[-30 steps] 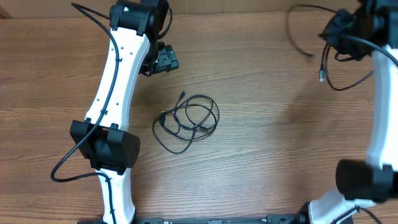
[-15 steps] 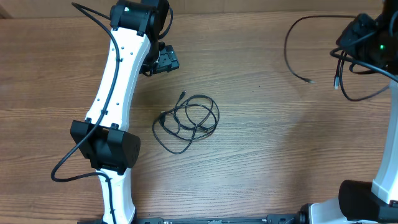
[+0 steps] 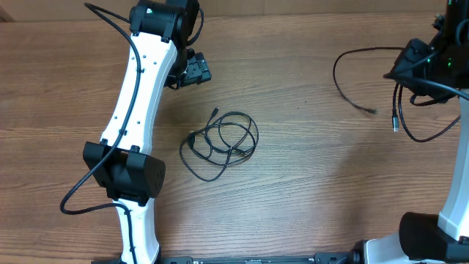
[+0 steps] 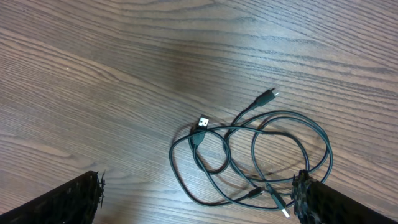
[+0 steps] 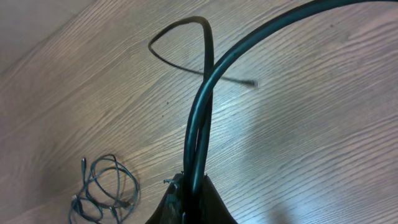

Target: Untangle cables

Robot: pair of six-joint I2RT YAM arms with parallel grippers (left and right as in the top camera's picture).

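Note:
A tangled bundle of thin black cables [image 3: 220, 143] lies on the wooden table near the middle. In the left wrist view the bundle [image 4: 249, 155] has plug ends sticking out, and it sits just ahead of my left gripper [image 4: 199, 190], which hangs open above the wood with nothing between its fingers [image 4: 333, 202]. In the overhead view the left gripper [image 3: 194, 72] is behind and left of the bundle. My right gripper [image 3: 414, 64] at the far right is lifted off the table and shut on a separate black cable [image 3: 335, 73]. Its two strands [image 5: 202, 124] rise from the right gripper [image 5: 194, 186], and a silvery plug [image 3: 396, 126] dangles.
The left arm [image 3: 135, 110] stretches across the left part of the table, with its own thick black wire [image 3: 77, 202] looping beside it. The right arm's base [image 3: 425, 227] stands at the near right. The bundle [image 5: 102, 190] shows at the lower left of the right wrist view.
My right gripper has carried its cable toward the right and nearer edge, and the hanging ends have swung along with it. The left arm and the bundle have not moved.

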